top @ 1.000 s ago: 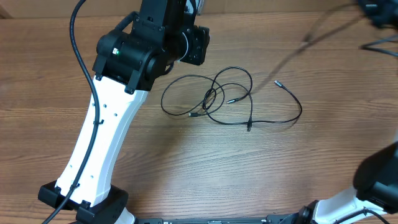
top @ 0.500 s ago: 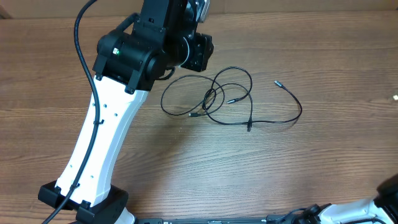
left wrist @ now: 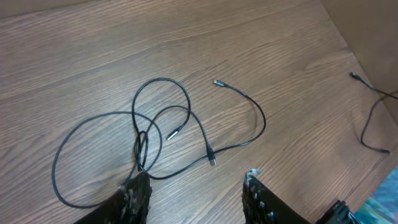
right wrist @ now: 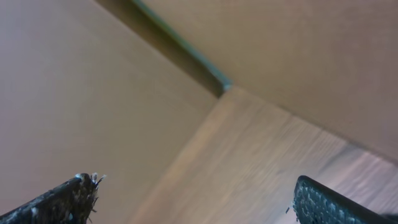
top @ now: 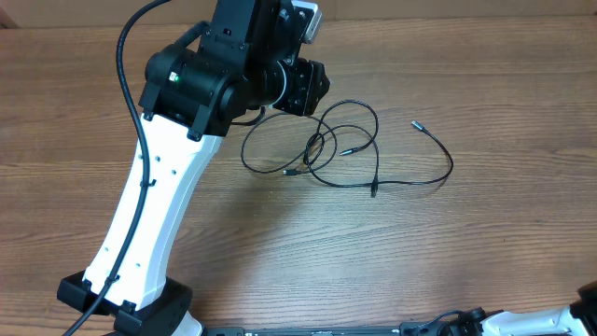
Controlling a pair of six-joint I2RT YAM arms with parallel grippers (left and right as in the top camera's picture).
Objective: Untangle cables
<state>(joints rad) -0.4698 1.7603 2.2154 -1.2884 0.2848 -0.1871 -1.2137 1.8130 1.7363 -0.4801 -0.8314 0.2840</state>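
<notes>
The cables (top: 326,149) lie in tangled loops on the wooden surface (top: 466,243). The left hand (left wrist: 196,186) hangs above them, spread and holding nothing. The right hand (right wrist: 196,196) is spread too.

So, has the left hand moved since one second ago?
Yes. In the overhead view the left hand moved right and nearer to the cables, which stayed in place.

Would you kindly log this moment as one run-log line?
left tool open above cables | right tool open, elsewhere | cables tangled on table
</notes>
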